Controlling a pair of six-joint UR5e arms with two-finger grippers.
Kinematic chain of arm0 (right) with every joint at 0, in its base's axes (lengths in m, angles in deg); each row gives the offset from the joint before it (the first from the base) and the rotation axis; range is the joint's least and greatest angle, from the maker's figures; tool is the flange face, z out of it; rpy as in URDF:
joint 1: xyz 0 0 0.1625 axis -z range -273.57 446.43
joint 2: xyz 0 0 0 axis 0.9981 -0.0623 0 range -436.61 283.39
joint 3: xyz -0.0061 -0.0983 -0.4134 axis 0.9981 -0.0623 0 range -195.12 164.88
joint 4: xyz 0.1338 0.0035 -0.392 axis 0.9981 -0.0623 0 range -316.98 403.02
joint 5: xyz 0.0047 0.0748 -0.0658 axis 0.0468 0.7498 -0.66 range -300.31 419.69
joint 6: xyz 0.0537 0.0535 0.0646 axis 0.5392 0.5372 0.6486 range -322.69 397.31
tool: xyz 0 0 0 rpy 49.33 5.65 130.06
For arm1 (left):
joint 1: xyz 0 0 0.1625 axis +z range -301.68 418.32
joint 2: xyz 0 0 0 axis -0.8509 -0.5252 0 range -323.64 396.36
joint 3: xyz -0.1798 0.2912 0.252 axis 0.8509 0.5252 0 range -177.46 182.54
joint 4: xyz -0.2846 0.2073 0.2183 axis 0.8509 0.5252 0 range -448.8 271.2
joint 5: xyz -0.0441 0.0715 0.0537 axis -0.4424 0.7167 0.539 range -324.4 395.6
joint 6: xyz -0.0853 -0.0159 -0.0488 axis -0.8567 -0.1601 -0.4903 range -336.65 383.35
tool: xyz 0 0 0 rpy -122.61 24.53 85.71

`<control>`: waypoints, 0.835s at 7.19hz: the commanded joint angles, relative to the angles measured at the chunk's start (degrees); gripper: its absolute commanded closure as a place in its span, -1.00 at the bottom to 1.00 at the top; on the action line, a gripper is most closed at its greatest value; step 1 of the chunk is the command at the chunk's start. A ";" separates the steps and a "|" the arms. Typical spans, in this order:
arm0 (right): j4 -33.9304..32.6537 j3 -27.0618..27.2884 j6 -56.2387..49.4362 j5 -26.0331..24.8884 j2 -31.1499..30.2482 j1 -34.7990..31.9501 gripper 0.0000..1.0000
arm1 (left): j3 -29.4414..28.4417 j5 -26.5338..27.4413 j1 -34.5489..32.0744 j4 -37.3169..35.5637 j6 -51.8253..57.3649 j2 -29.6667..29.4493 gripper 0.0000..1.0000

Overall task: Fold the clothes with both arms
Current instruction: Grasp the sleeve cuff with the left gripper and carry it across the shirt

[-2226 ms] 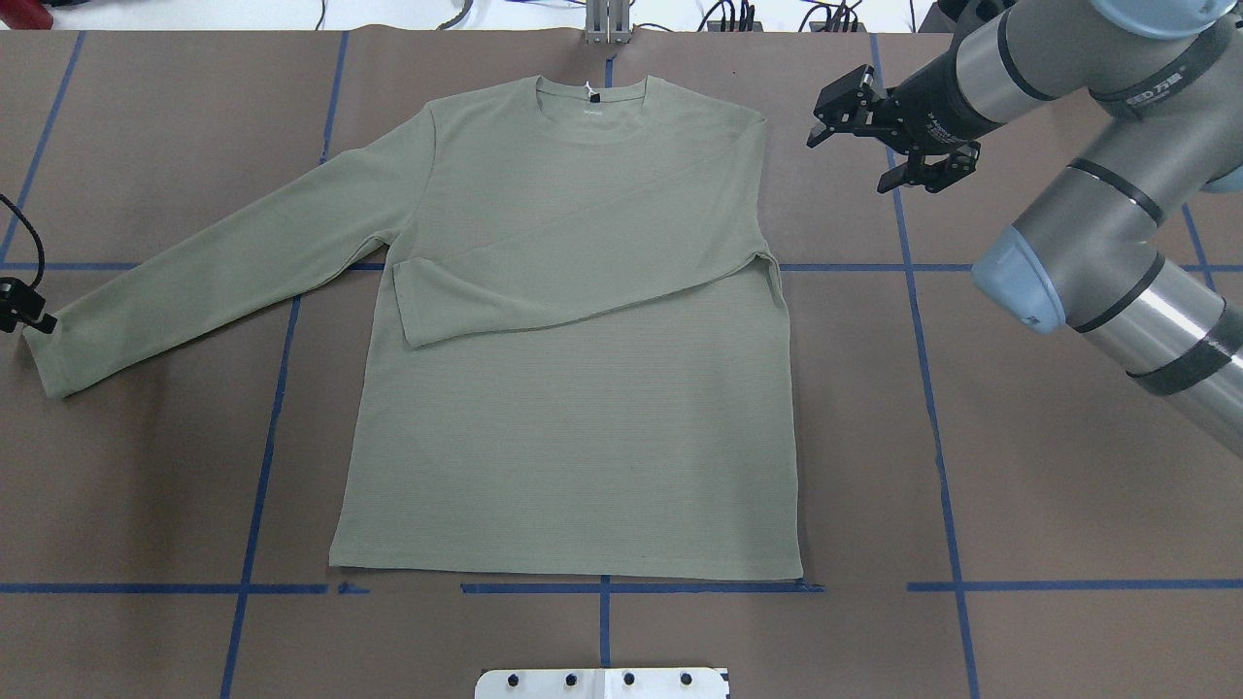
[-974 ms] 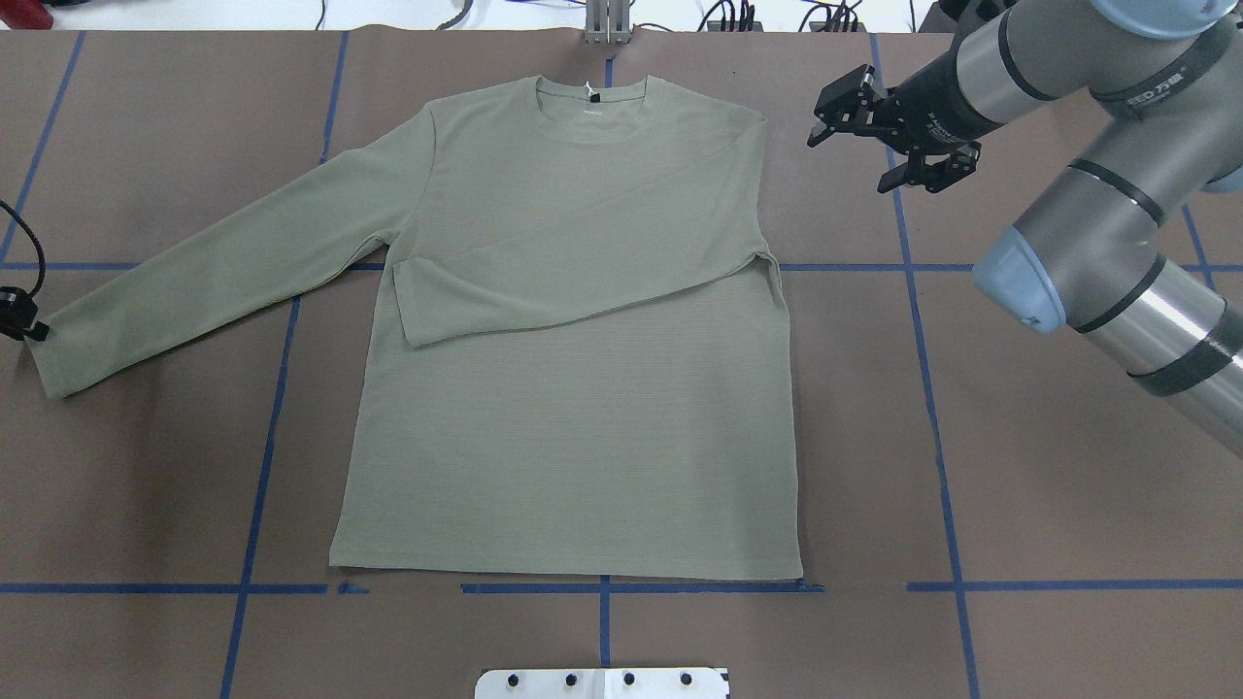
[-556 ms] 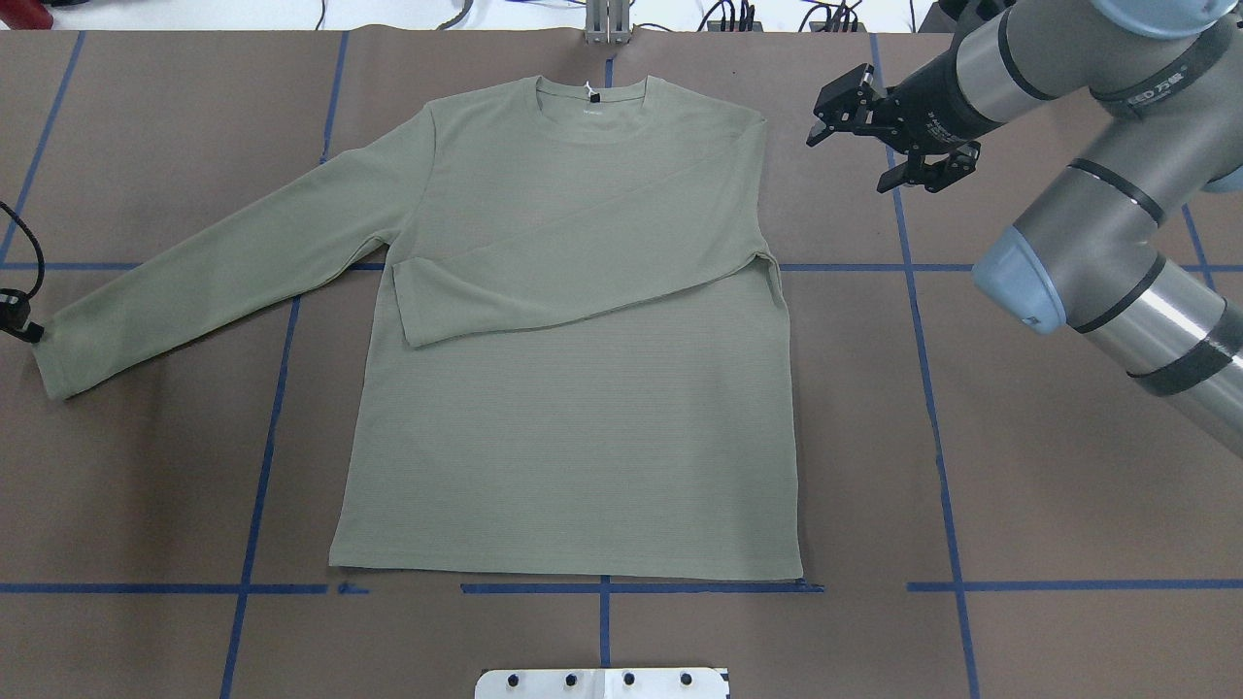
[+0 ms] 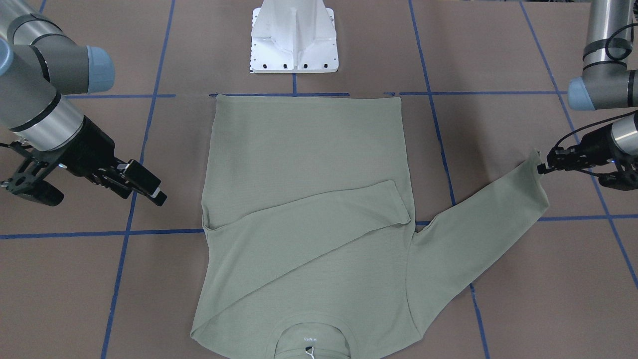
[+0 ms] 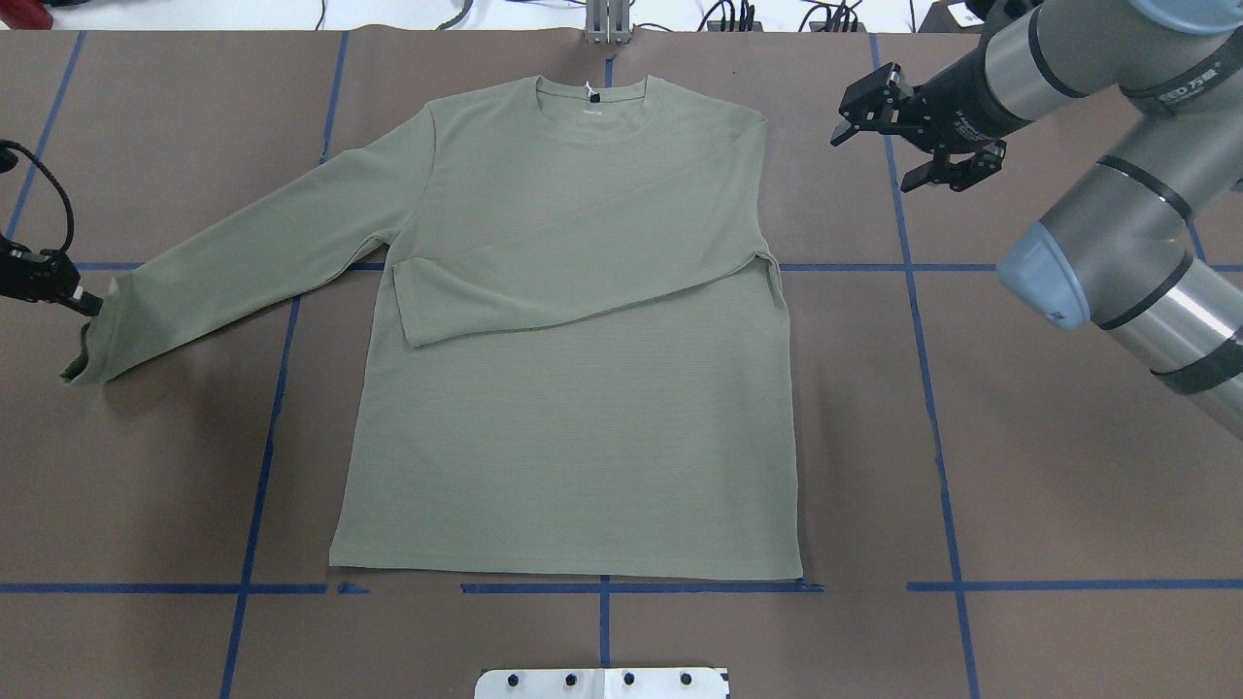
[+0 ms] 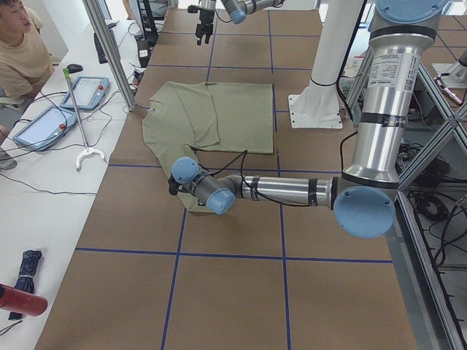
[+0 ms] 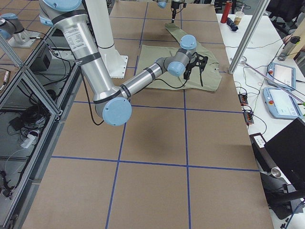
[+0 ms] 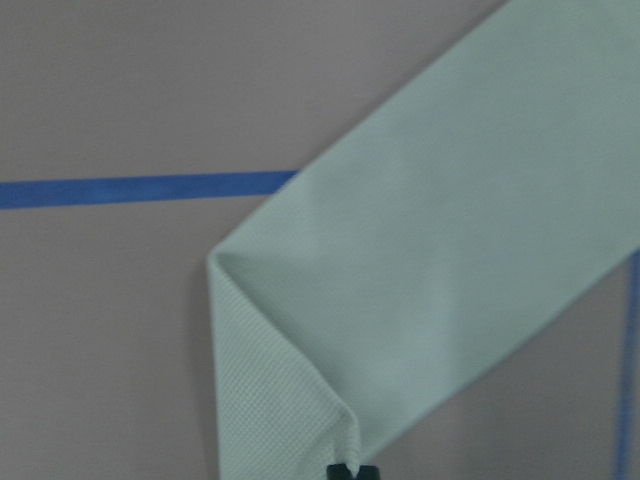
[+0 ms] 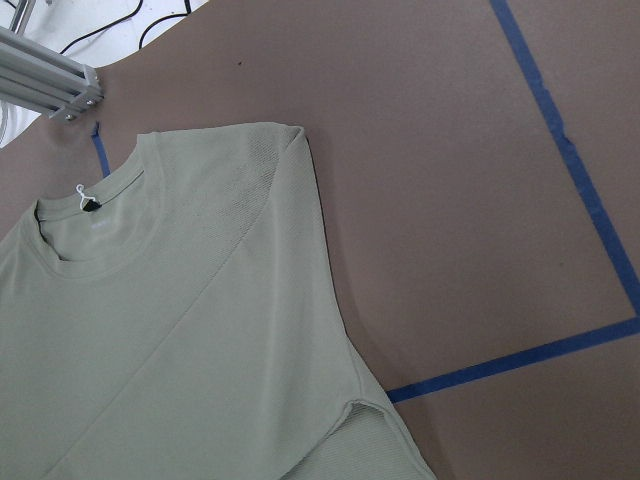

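**Left cuff pinched, right side waiting**

The left fingers (image 8: 350, 472) are clenched on one corner of the cuff (image 5: 89, 335). That corner is raised, and the knit creases into a soft fold beneath it. From there the outstretched sleeve (image 5: 252, 254) runs slackly back to the shirt (image 5: 583, 417). The shirt lies face up and flat in the middle of the counter (image 5: 1020, 466), collar away from the robot. The other sleeve (image 5: 583, 267) is already laid slantwise across the chest.

The cloth looks light and limp. It should drape and drag rather than hold a shape, so a corner pinch will likely let the cuff twist. Taking the full cuff width would probably carry the sleeve over more squarely. The ribbed hem and shoulder seams look like the firmer places for later holds.

The left arm (image 6: 284, 191) reaches out over the counter, wrist well above the surface. The right fingers (image 5: 867, 102) are spread apart and hold nothing. They hover over bare counter just beside the shirt's shoulder, and the right arm (image 5: 1117, 243) slants in from the right edge.
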 commanded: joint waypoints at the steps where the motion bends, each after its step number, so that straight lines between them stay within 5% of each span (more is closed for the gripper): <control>1: 0.07 0.23 -6.01 2.76 -3.76 -3.44 -0.99 | 4.76 -0.50 2.14 0.45 -17.97 -8.30 1.00; 4: 0.24 0.31 -11.67 4.36 -8.52 -7.06 -0.99 | 4.16 6.68 13.12 0.37 -42.60 -25.70 1.00; 6: 5.67 0.49 -11.67 5.49 -12.03 -8.38 -0.99 | -3.96 15.97 19.79 0.28 -52.28 -41.66 1.00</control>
